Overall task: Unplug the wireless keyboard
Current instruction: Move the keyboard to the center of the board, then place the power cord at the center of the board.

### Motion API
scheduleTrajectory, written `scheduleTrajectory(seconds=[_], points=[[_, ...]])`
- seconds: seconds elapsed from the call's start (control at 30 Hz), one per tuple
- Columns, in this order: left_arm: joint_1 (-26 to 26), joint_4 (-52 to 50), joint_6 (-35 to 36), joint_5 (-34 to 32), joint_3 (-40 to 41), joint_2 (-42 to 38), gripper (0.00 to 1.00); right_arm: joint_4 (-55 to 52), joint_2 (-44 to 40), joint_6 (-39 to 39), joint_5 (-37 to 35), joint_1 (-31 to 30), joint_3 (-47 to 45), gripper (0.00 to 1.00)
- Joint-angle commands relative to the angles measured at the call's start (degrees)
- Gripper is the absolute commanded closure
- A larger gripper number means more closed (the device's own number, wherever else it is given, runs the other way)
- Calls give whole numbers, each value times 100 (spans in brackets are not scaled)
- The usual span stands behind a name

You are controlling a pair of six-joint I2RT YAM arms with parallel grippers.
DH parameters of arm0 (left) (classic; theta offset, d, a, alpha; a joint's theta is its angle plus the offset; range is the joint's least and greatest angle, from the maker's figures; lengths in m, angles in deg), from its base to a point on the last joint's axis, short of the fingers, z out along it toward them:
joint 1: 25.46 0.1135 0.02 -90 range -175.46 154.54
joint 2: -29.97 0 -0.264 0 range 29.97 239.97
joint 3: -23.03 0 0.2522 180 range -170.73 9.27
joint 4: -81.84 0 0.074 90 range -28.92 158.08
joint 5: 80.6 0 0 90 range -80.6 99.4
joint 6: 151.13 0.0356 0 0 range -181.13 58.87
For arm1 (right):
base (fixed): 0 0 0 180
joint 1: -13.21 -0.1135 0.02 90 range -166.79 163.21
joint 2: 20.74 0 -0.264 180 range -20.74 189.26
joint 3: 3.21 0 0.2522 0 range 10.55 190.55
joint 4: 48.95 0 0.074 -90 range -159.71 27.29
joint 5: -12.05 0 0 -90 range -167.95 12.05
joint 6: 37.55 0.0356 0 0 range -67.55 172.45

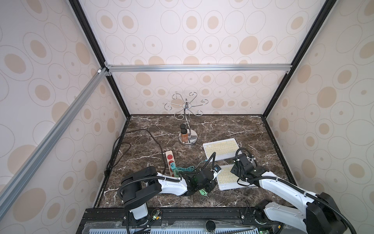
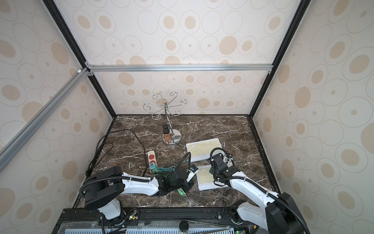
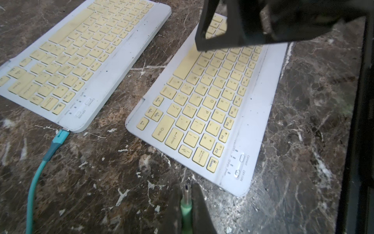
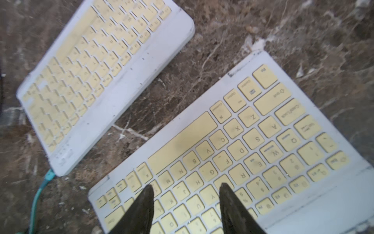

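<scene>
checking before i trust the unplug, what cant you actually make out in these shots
Both top views: near end of the power strip hidden by the left arm.
Top views: the green cable runs under that arm; where it leads is unclear.
Right wrist view: key labels on the far keyboard are blurred.
Wrist views: whether the right gripper touches the near keyboard is unclear.

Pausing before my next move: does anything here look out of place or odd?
The left gripper is shut on a green plug, its metal tip bare and apart from the near keyboard. The far keyboard has a teal cable plugged into its corner, and the two lie askew to each other. Nothing looks spilled.
</scene>
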Motion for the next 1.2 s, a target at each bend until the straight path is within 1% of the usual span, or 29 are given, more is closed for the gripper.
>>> scheduleTrajectory(seconds=[0.0,0.07,0.2,0.3,0.53,0.63,0.7,0.8,0.93,1.0,1.07,1.17], points=[[-15,-298,-171,-95,-276,149,100,-543,-496,-175,-159,-123,103,45],[-14,-282,-196,-25,-290,162,100,-499,-795,-239,-192,-263,-8,43],[-11,-37,-139,89,-86,-112,71,-315,-1344,-404,-434,-729,-255,33],[-11,173,-57,-35,156,-446,59,-356,-1575,-447,-615,-1001,-265,29],[-15,403,190,-423,523,-1125,52,-303,-1652,-492,-861,-1592,-130,28],[-14,702,312,-550,866,-1668,48,-217,-1539,-482,-1104,-1984,-65,26],[-11,989,389,-661,1189,-2146,44,-164,-1406,-452,-1314,-2258,-6,25],[-19,1340,516,-1050,1711,-3022,38,102,-1144,-408,-1647,-2760,36,22],[6,1714,737,-1923,2410,-4206,29,412,-551,-399,-2142,-3497,314,19],[79,1847,775,-2221,2670,-4703,26,426,-220,-398,-2418,-3847,539,18],[270,1884,707,-2401,2859,-5016,24,459,83,-402,-2694,-4205,786,17],[584,1742,607,-2504,2925,-5216,22,599,433,-475,-2930,-4621,1044,18]])
